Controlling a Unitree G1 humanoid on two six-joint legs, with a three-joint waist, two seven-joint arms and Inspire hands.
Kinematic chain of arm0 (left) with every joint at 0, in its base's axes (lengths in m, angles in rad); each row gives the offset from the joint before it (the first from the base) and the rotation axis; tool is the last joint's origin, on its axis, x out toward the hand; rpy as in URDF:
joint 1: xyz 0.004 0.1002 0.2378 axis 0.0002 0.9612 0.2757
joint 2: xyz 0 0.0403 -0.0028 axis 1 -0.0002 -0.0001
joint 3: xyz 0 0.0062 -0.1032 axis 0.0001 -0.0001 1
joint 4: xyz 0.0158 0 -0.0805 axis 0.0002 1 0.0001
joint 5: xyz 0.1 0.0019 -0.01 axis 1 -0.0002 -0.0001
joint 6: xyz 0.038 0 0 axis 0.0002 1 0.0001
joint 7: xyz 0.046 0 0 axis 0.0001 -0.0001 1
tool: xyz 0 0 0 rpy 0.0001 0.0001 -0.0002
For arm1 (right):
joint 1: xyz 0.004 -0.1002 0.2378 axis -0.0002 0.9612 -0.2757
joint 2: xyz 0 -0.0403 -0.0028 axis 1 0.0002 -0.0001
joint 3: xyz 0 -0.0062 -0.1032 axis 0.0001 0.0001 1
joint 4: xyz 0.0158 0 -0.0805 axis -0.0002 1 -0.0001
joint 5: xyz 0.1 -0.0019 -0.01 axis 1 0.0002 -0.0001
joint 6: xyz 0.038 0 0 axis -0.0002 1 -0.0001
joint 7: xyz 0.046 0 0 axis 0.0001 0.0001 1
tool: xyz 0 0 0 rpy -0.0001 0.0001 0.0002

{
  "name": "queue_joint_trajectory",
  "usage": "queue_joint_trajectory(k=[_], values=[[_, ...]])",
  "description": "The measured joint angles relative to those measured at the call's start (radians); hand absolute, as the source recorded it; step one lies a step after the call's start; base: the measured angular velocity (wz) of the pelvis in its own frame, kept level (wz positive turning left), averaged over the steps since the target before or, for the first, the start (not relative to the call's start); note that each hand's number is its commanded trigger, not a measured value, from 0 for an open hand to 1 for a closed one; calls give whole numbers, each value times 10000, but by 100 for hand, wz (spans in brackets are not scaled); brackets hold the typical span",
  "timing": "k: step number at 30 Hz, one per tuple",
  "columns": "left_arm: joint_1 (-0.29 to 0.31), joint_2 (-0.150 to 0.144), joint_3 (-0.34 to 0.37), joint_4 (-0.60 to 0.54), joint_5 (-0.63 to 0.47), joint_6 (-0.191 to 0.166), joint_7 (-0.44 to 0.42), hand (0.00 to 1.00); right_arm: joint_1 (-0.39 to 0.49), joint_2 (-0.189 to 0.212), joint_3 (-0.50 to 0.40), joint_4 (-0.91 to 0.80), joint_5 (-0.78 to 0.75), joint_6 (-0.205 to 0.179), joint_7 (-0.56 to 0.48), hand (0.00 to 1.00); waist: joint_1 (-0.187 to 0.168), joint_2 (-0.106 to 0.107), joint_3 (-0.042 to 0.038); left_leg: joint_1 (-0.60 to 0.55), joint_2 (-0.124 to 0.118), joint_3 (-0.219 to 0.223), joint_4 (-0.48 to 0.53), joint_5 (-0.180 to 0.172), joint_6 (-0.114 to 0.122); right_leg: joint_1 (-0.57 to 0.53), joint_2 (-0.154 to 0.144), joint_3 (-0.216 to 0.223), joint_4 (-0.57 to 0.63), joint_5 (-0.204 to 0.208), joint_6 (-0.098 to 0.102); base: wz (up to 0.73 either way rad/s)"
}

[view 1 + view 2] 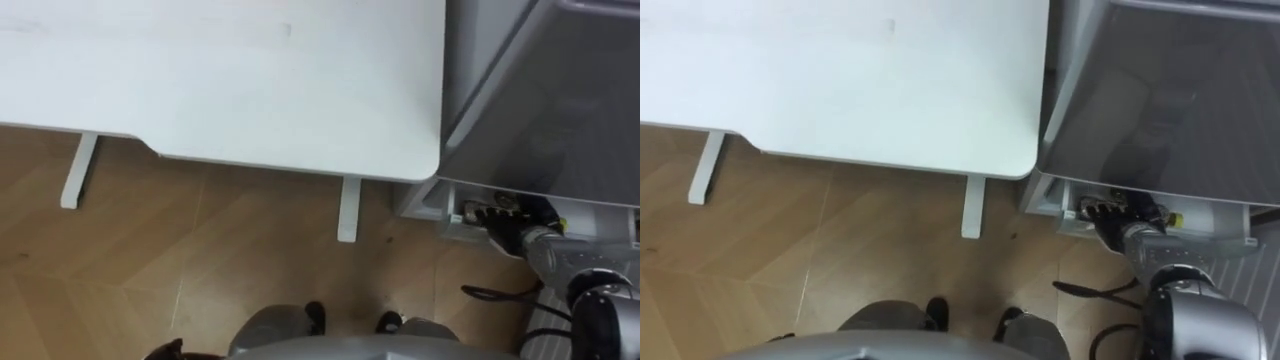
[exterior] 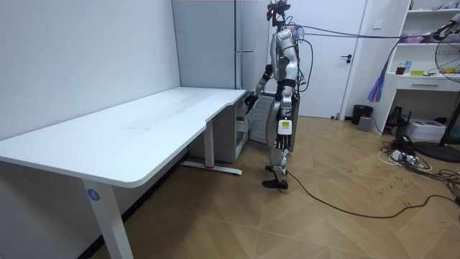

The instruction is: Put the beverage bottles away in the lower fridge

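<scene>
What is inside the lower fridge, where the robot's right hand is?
The right hand reaches into the white lower fridge. The grey fridge front above covers most of the inside, so only part of what it holds can be seen: a yellow bottle cap beside the hand.

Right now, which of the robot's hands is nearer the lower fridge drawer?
Right. The right hand is at the lower fridge drawer; the left hand hangs at its side, away from it.

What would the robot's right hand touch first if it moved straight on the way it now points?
Probably the white plastic rim of the lower fridge compartment, below the grey fridge door; the dark right hand is close against it. Depth is unclear, so it might pass inside instead.
</scene>
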Motion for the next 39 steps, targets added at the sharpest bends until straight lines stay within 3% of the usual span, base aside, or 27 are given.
queue_joint_trajectory(k=[5, 16, 18, 21, 26, 30, 33, 39], values=[[264, 2, 526, -24, -3, -1, 115, 0, 136, -64, -51, 1, -137, 40, 2, 0, -88, 94, -114, 291, -1, 12, -171, 2, 2, 259, 50, 13, -122, 3, 4, 0], [615, 20, 790, -30, 77, 30, 195, 0, 384, -248, -141, 3, -299, 272, -13, 0, -324, -125, -25, 874, -12, 256, -482, 18, 28, 715, 14, 73, -174, -56, 82, -1], [613, 20, 884, -83, 74, 29, 132, 0, 508, -247, -502, -4, -313, 283, -7, 0, -368, -183, -19, 993, -23, 265, -541, 18, 28, 759, 6, 74, -257, -74, 101, 0], [662, 33, 1374, -101, 87, 7, 124, 0, 851, -332, -993, -54, -371, 243, 34, 0, -466, -369, -84, 1278, -19, 264, -714, 17, 29, 996, 30, 88, -380, -88, 123, -1], [860, 34, 1442, -71, 81, -25, 161, 0, 1719, -793, -1241, -43, -369, -230, 630, 0, -587, -522, -141, 1749, 12, 328, -893, -19, -5, 1485, 171, 278, -629, -55, 106, -11], [877, 34, 1385, -75, 86, -25, 146, 0, 2307, -792, -1275, -54, -377, -316, 760, 0, -589, -551, -162, 1771, 58, 417, -884, -41, -40, 1524, 268, 416, -668, -5, 47, -13], [842, 71, 1091, -64, 84, -22, 134, 0, 2504, -722, -1139, -111, -407, -470, 716, 0, -590, -555, -102, 1715, 111, 444, -751, -97, -90, 1423, 274, 566, -467, -54, 3, -14], [449, 305, 895, 644, 77, -401, 112, 0, 2422, -387, -993, -168, -382, -904, 555, 0, -548, -466, -109, 1180, 238, 541, -106, -420, -142, 819, 310, 653, 123, -284, -87, -4]])
